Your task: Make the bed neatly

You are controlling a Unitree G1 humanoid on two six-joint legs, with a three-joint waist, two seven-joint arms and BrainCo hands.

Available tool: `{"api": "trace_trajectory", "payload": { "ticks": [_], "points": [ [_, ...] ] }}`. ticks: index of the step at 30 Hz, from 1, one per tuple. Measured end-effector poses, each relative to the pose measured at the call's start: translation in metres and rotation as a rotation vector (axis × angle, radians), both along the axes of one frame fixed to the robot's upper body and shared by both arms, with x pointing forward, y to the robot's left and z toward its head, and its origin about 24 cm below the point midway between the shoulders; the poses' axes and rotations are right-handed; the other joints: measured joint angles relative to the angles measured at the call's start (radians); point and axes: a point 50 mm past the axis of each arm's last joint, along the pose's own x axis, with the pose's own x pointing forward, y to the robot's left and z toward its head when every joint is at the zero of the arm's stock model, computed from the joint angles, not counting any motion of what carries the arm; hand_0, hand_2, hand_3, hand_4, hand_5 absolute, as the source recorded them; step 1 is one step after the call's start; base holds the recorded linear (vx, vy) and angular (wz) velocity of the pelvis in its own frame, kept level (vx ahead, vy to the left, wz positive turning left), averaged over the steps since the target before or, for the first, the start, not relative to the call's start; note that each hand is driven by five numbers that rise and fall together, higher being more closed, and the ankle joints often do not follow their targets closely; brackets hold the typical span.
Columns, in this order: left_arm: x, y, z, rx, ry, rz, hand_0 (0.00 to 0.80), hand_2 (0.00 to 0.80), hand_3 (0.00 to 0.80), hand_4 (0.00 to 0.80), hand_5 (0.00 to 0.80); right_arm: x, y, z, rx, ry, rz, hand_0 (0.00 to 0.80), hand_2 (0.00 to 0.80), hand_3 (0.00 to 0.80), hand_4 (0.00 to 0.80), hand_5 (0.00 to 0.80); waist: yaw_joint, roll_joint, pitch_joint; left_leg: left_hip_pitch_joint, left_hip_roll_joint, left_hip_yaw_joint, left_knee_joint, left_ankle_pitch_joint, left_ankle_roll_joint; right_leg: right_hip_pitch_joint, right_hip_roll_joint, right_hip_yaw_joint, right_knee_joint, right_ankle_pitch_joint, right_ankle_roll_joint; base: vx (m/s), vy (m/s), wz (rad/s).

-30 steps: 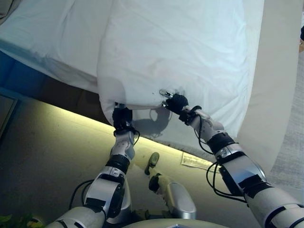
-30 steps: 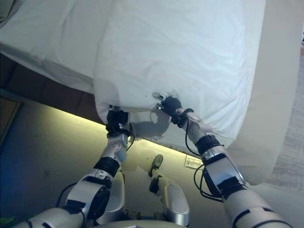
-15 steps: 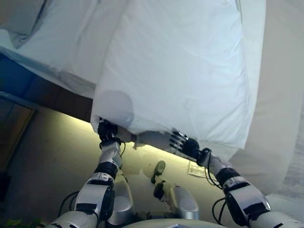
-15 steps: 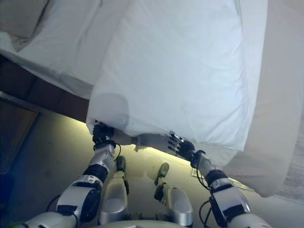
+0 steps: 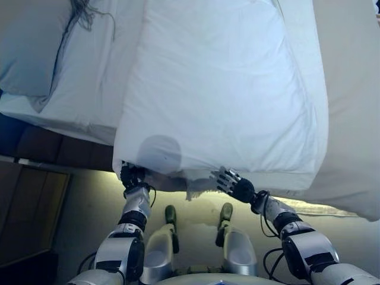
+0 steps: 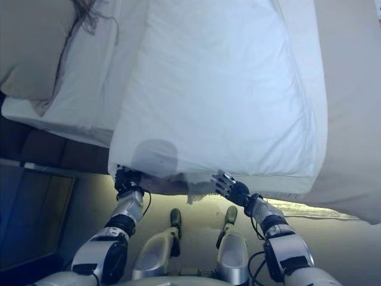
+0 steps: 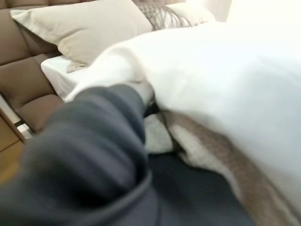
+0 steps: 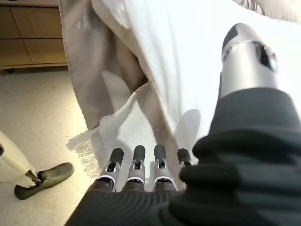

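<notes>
Left eye view: white duvet is lying across the bed, its lower hem hanging over the bed's near edge. Left hand is sitting tucked under the hem's left corner; fingers closed, pinching the corner. Right hand, which was pinching the hem a second ago, is now hanging just below it with fingers spread, holding nothing. A fringed grey throw is showing beneath. Pillow is resting at the bed's far left corner. Judgement: the pull looks finished on the right side; smoothing remains.
</notes>
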Motion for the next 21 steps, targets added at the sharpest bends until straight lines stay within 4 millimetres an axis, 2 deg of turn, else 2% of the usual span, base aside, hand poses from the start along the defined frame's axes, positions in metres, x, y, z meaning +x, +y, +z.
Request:
{"api": "trace_trajectory", "payload": {
  "ticks": [5, 9, 11, 14, 17, 20, 21],
  "points": [
    [-0.004, 0.005, -0.006, 0.045, 0.041, -0.029, 0.800, 0.800, 0.800, 0.800, 0.800, -0.014, -0.002, -0.011, -0.001, 0.041, -0.013, 0.000, 0.000, 0.000, 0.000, 0.000, 0.002, 0.006, -0.012, 0.026, 0.003, -0.003, -0.010, -0.004, -0.002, 0.020, 0.019, -0.006, 0.006, -0.001, -0.001, -0.075, 0.078, -0.02],
    [-0.007, 0.012, -0.009, 0.077, 0.075, -0.035, 0.800, 0.800, 0.800, 0.800, 0.800, -0.023, -0.007, -0.018, -0.012, 0.071, -0.031, 0.000, 0.000, 0.000, 0.000, 0.000, 0.001, 0.013, -0.060, 0.027, 0.044, -0.047, -0.016, 0.008, -0.036, 0.045, 0.091, 0.052, 0.003, -0.057, -0.021, -0.115, -0.009, 0.19],
    [-0.010, 0.013, -0.011, 0.074, 0.088, -0.034, 0.800, 0.800, 0.800, 0.800, 0.800, -0.024, -0.012, -0.018, -0.025, 0.070, -0.040, 0.000, 0.000, 0.000, 0.000, 0.000, 0.003, 0.027, -0.073, 0.036, 0.069, -0.064, -0.018, 0.011, -0.053, 0.074, 0.122, 0.053, -0.027, -0.055, -0.036, -0.092, 0.044, 0.11],
    [-0.019, 0.015, -0.019, 0.071, 0.121, -0.026, 0.800, 0.800, 0.800, 0.800, 0.800, -0.024, -0.025, -0.016, -0.058, 0.070, -0.055, 0.000, 0.000, 0.000, 0.000, 0.000, 0.006, 0.042, -0.090, 0.039, 0.086, -0.062, 0.002, 0.011, -0.065, 0.104, 0.145, 0.052, -0.071, -0.042, -0.052, -0.142, 0.052, -0.06],
    [-0.016, 0.015, -0.018, 0.063, 0.133, -0.030, 0.800, 0.800, 0.800, 0.800, 0.800, -0.028, -0.039, -0.017, -0.094, 0.100, -0.081, 0.000, 0.000, 0.000, 0.000, 0.000, 0.033, 0.041, -0.091, 0.032, 0.090, -0.052, 0.057, 0.015, -0.072, 0.145, 0.153, 0.058, -0.129, -0.017, -0.065, -0.260, 0.076, -0.10],
    [-0.011, 0.020, -0.013, 0.050, 0.145, -0.010, 0.800, 0.800, 0.800, 0.800, 0.800, -0.028, -0.046, -0.016, -0.113, 0.121, -0.102, 0.000, 0.000, 0.000, 0.000, 0.000, 0.029, 0.040, -0.092, 0.017, 0.099, -0.055, 0.073, 0.050, -0.124, 0.144, 0.150, 0.053, -0.132, -0.019, -0.078, -0.242, 0.233, -0.02],
    [-0.010, 0.022, -0.012, 0.050, 0.145, -0.005, 0.800, 0.800, 0.800, 0.800, 0.800, -0.029, -0.049, -0.016, -0.105, 0.125, -0.120, 0.000, 0.000, 0.000, 0.000, 0.000, 0.026, 0.036, -0.094, 0.014, 0.095, -0.054, 0.058, 0.081, -0.142, 0.135, 0.143, 0.051, -0.129, -0.017, -0.090, -0.174, 0.341, -0.06]
  ]
}}
